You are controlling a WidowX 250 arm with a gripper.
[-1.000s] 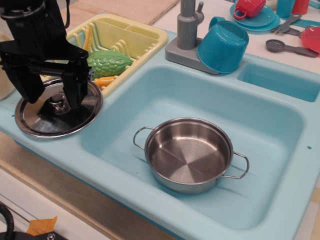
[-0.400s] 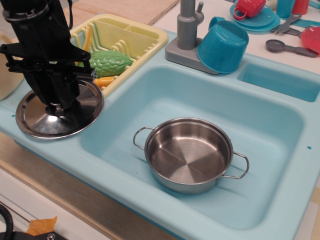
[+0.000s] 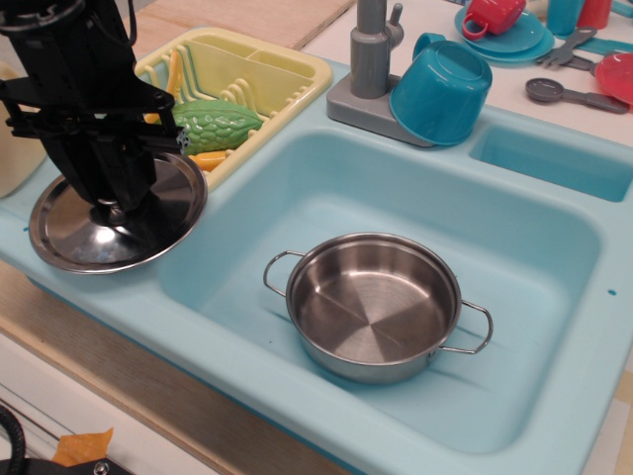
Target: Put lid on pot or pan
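Observation:
The round shiny steel lid (image 3: pixel 69 233) is at the left on the turquoise counter corner, next to the sink. My black gripper (image 3: pixel 111 210) stands straight over its middle and is shut on the central knob, which the fingers hide. The lid looks slightly tilted, its right edge raised a little. The shallow steel pot (image 3: pixel 374 305) with two wire loop handles stands uncovered in the sink basin (image 3: pixel 297 188), to the right of and below the lid.
A yellow dish rack (image 3: pixel 247 74) with a green vegetable (image 3: pixel 213 121) stands behind the lid. A grey faucet (image 3: pixel 368 59) and a tipped turquoise cup (image 3: pixel 442 89) are at the sink's back rim. Red and blue dishes (image 3: pixel 514 30) sit at the far right.
The gripper's fingers, open around the knob a second ago, have closed on it. The lid has since shifted slightly and its right edge has come up.

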